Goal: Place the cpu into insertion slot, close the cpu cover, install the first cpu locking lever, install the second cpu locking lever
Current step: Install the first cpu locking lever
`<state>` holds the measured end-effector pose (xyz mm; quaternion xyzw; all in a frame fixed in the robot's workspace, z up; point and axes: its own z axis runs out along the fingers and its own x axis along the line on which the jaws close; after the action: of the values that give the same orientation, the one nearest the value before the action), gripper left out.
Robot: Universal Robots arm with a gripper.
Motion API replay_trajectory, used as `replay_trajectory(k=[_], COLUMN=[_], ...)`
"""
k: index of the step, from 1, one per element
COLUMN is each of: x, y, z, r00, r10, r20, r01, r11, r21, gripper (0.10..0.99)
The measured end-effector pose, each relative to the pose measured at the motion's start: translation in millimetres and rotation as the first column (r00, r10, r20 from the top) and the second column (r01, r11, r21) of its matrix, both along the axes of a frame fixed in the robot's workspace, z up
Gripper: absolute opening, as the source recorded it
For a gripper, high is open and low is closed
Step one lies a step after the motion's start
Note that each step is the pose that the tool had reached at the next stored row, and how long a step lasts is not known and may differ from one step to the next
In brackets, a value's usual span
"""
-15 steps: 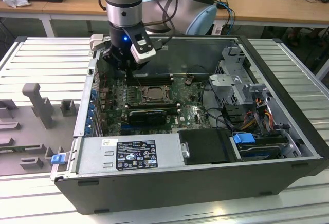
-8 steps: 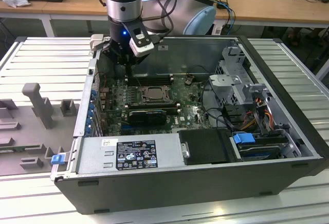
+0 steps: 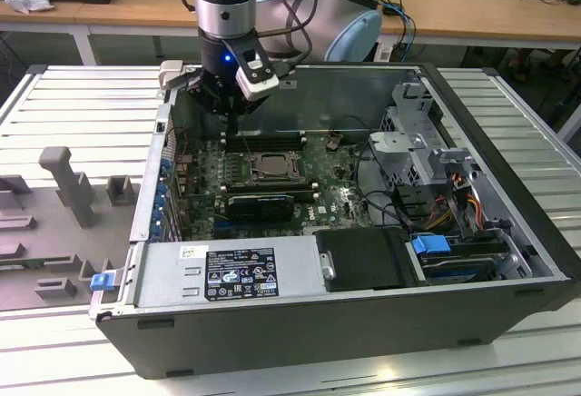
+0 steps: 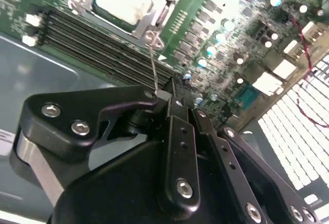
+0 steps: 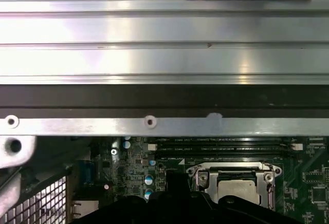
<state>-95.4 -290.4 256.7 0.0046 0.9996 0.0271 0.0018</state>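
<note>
The insertion slot (image 3: 263, 165) sits on the green motherboard inside the open computer case. The pale cpu (image 5: 236, 188) lies in it, and the silvery cpu cover (image 5: 204, 179) frames it and appears to lie flat. A thin wire locking lever (image 4: 153, 64) rises from the slot's corner up to my fingertips. My gripper (image 4: 163, 96) is shut on the lever's end, just off the slot's corner beside the memory slots. In the exterior view the gripper (image 3: 227, 123) hangs over the board toward that view's left, behind the slot.
Long black memory slots (image 4: 103, 44) run beside the socket. A black card (image 3: 261, 203) lies in front of it, then the power supply (image 3: 227, 273). A drive cage (image 3: 418, 133) and cables fill the exterior view's right. The case's metal wall (image 5: 154, 126) stands close behind the gripper.
</note>
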Motion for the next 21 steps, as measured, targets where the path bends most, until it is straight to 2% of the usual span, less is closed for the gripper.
replay_trajectory(k=[8,11,14,21], x=[18.7,33.3,40.8,47.6], y=[0.0,0.0,0.0,0.0], z=[-0.1,-0.1,-0.1,-0.2], r00=[1.0,1.0,1.0,1.0], r10=[0.0,0.0,0.0,0.0], r20=[-0.0002,-0.0002,-0.0002,-0.0001], r01=[0.0,0.0,0.0,0.0], r11=[1.0,1.0,1.0,1.0], r21=[0.0,0.0,0.0,0.0], gripper=[0.106,0.106,0.106,0.106])
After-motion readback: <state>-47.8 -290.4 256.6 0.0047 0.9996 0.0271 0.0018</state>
